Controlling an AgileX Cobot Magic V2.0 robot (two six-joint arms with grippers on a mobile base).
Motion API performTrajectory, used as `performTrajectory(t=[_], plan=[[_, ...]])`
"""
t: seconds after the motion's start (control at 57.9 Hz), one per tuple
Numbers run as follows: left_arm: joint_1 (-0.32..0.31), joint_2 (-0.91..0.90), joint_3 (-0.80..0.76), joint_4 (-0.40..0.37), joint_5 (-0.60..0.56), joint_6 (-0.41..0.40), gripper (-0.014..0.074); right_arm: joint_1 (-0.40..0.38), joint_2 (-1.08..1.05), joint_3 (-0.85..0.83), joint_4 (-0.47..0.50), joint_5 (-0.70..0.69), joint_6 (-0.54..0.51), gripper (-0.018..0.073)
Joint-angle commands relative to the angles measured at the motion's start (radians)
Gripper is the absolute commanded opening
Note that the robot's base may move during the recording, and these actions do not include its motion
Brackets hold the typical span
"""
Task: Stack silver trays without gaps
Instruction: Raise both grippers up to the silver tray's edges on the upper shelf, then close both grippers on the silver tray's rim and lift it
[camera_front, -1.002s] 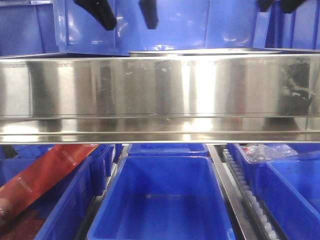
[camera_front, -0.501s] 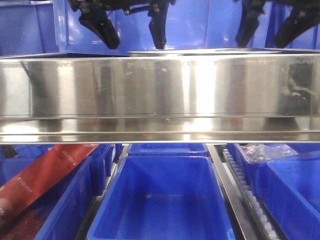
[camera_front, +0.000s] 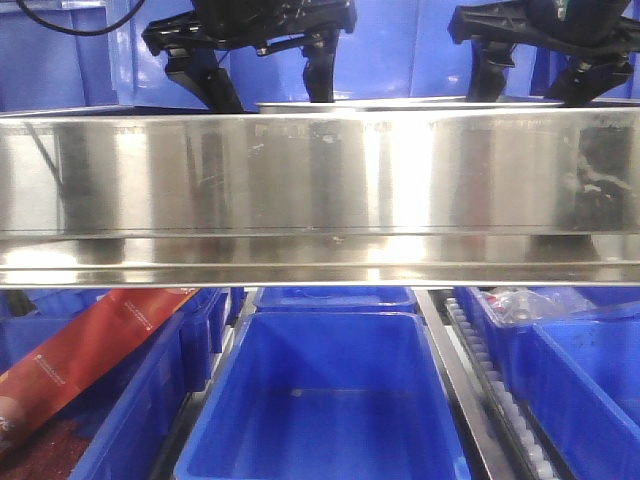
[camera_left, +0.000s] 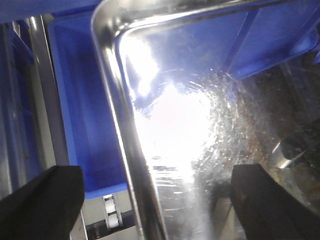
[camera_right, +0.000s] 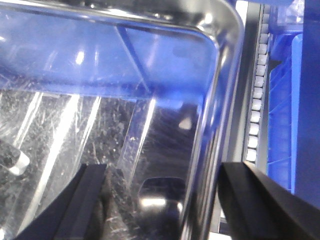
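Observation:
A silver tray (camera_front: 400, 102) shows as a thin rim just above the steel rail. My left gripper (camera_front: 268, 85) hangs open over its left end and my right gripper (camera_front: 535, 80) hangs open over its right end. In the left wrist view the silver tray (camera_left: 200, 125) fills the right side, and the left gripper (camera_left: 155, 205) straddles its left rim without touching it. In the right wrist view the tray (camera_right: 100, 125) lies below, and the right gripper (camera_right: 172, 210) straddles its right rim. I see only one tray surface; anything under it is hidden.
A broad shiny steel rail (camera_front: 320, 180) spans the front view and hides the tray's body. Blue bins (camera_front: 320, 400) sit below it, one holding a red package (camera_front: 90, 350). Roller tracks (camera_right: 257, 100) run beside the tray, and a blue bin (camera_left: 85, 100) lies to its left.
Both grippers have come down from the top edge into fuller view, their fingertips now close to the tray's rim. The tray has not moved.

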Motion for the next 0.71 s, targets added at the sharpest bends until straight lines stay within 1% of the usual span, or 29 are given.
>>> performTrajectory(t=[0.0, 0.156, 0.484, 0.536, 0.57, 0.639, 0.691], plan=[[0.005, -0.003, -0.005, -0.011, -0.027, -0.013, 0.0498, 0.002, -0.003, -0.011, -0.011, -0.022, 0.001, 0.0349], [0.005, -0.002, -0.005, -0.040, -0.046, -0.014, 0.0498, 0.002, -0.003, -0.011, -0.011, -0.022, 0.001, 0.0349], [0.005, 0.013, -0.005, -0.064, -0.045, -0.015, 0.0488, 0.002, -0.003, -0.011, -0.011, -0.022, 0.001, 0.0349], [0.005, 0.013, -0.005, -0.074, -0.045, -0.015, 0.0462, 0.002, -0.003, -0.011, -0.011, -0.022, 0.001, 0.0344], [0.005, 0.013, -0.005, -0.078, -0.047, -0.015, 0.0437, 0.002, -0.003, -0.011, -0.011, -0.022, 0.001, 0.0323], [0.005, 0.013, -0.005, -0.085, -0.049, -0.015, 0.0348, 0.002, -0.003, -0.011, -0.011, -0.022, 0.001, 0.0256], [0.005, 0.013, -0.005, -0.085, -0.049, -0.015, 0.0237, 0.002, -0.003, -0.011, -0.011, -0.022, 0.001, 0.0190]])
